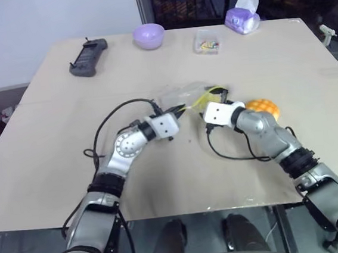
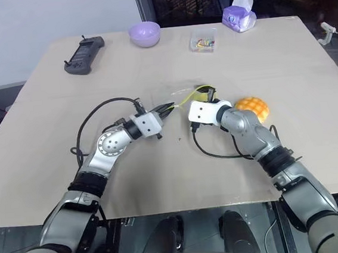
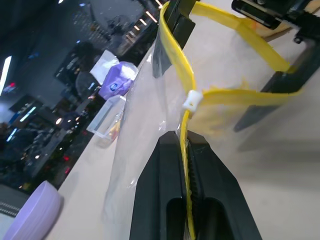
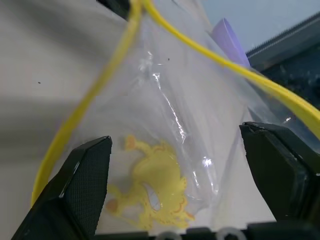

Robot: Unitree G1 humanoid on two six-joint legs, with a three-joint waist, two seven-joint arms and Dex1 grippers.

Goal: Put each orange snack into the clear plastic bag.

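One bun waiting, bag mouth held open

One orange snack (image 2: pixel 253 107) lay on the counter (image 2: pixel 315 148), not yet bagged. The left claw (image 3: pixel 186 150) was clenched on the yellow seal strip of the clear plastic bag (image 4: pixel 170 115). The right claw (image 4: pixel 175 165) gaped wide at the bag's mouth, gripping nothing. The snack sat just beside the right forearm, behind that claw.

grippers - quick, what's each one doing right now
left gripper: shut on the yellow seal strip of the clear plastic bag.
right gripper: open, fingers inside the bag's mouth, holding nothing.
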